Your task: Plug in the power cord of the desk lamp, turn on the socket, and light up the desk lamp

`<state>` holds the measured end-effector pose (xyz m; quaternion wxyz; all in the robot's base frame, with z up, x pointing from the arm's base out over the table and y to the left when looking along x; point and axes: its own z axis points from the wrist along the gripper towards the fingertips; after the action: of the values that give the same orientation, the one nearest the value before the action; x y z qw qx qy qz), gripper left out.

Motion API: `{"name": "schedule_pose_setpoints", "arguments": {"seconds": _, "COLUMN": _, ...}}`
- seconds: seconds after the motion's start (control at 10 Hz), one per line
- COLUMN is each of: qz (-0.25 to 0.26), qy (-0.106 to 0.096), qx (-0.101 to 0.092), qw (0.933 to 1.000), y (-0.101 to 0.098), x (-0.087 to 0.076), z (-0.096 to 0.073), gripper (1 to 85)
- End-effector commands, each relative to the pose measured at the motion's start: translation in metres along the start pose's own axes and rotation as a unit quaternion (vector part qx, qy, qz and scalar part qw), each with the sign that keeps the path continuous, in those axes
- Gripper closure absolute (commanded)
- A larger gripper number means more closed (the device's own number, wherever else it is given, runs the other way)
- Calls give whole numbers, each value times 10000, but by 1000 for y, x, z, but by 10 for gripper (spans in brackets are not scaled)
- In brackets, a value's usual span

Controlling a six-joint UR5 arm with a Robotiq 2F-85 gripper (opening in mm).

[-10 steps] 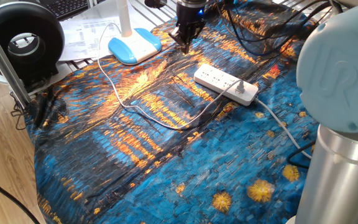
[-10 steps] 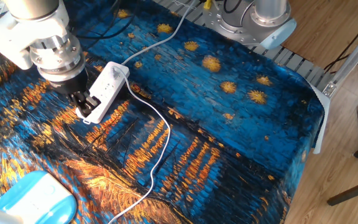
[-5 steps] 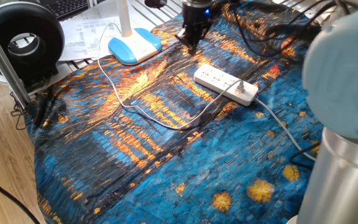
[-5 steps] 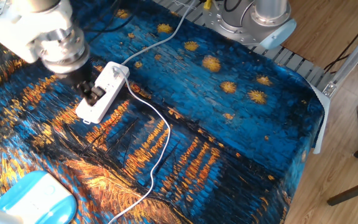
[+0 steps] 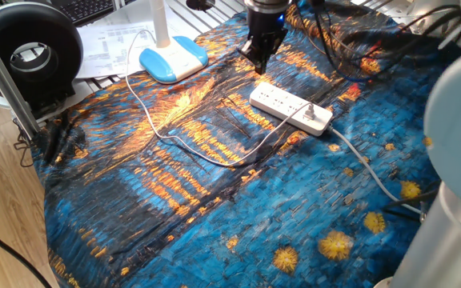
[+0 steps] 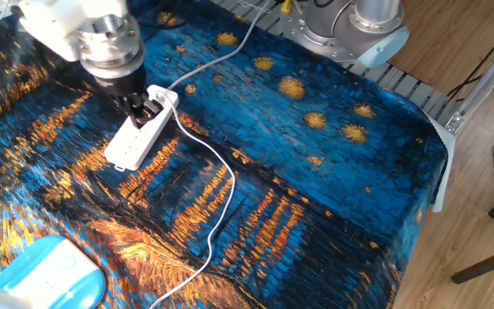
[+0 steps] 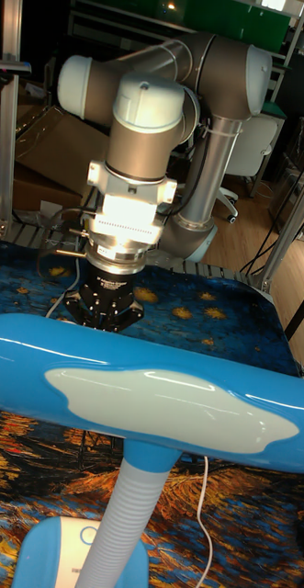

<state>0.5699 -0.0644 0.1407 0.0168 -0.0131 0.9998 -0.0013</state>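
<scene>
A tabletop [image 5: 134,216] draped in blue-and-orange cloth holds a lamp [image 5: 172,58] at its far edge. Mid-table lies the socket [image 5: 290,109], with the cord [image 5: 186,144] plugged into one end. The claw [image 6: 143,110] hovers over the socket, fingers nearly pressed together, pinching nothing.

No text, label or number is legible in these views, save part of the gripper's label.

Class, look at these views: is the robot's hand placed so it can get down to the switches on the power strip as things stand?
Probably yes. The hand hangs close above the power strip, near its free end. Nothing lies between them; the lamp's power cord trails off to the side, and the desk lamp stands well away.
</scene>
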Motion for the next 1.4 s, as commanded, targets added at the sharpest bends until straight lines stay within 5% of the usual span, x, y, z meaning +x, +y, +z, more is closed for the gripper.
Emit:
{"name": "schedule_pose_setpoints", "arguments": {"seconds": 0.0, "qz": -105, "qy": -350, "qx": -18, "qw": 9993, "y": 10, "x": -18, "z": 0, "gripper": 843}}
{"name": "schedule_pose_setpoints", "arguments": {"seconds": 0.3, "qz": -292, "qy": -356, "qx": 142, "qw": 9988, "y": 8, "x": -30, "z": 2, "gripper": 843}}
{"name": "schedule_pose_setpoints", "arguments": {"seconds": 1.3, "qz": 45, "qy": -381, "qx": 15, "qw": 9993, "y": 14, "x": -46, "z": 6, "gripper": 843}}
